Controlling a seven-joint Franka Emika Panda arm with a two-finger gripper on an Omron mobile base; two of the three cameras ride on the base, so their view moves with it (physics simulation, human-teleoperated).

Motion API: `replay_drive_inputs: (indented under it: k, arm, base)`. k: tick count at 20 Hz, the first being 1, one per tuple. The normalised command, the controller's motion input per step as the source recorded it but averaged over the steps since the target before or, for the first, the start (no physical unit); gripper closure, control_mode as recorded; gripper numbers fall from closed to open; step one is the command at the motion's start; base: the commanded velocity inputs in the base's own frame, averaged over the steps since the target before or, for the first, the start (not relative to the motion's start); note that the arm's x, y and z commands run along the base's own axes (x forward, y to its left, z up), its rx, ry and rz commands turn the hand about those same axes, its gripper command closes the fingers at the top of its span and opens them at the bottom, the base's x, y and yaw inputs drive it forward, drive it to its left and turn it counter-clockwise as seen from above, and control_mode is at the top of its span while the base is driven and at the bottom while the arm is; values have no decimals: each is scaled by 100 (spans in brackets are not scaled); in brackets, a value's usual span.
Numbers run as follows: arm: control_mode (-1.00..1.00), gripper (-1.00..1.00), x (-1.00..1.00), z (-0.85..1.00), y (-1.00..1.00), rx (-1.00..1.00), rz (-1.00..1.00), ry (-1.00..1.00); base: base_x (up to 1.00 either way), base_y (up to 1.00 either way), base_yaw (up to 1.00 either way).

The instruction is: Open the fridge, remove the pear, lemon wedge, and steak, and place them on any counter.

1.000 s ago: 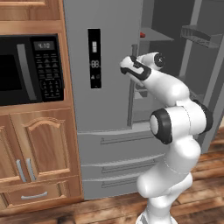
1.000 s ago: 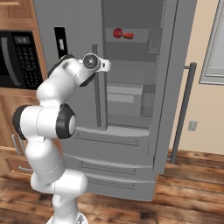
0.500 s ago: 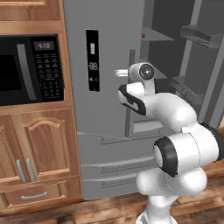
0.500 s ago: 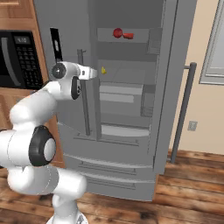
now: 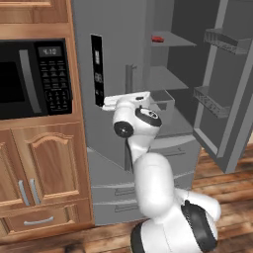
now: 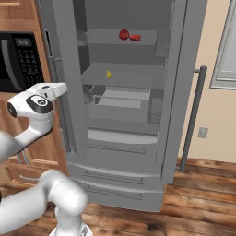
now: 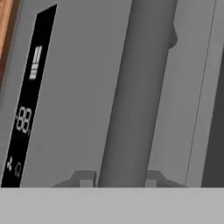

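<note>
Hand (image 7: 120, 179) astride fridge (image 5: 118, 59) handle (image 7: 135, 96), fingertips seemingly apart.

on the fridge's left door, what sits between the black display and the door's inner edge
The vertical bar handle, on the plain grey door right of the display in the hand view. The gripper's fingertips flank its upper half.
</note>
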Motion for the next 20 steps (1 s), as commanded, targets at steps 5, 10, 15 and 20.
replay_drive_inputs:
  k: [5,10,15,20]
  arm:
    - [-100,-100,-19,34,100,-22,-3,-1]
    - [-100,-100,-38,55,96,-21,-6,-2]
    - [-100,-100,-95,100,60,0,-3,-10]
    - [-100,-100,-100,100,60,0,-2,-15]
  base:
    - [0,0,0]
    - [0,0,0]
    - [0,0,0]
    - [0,0,0]
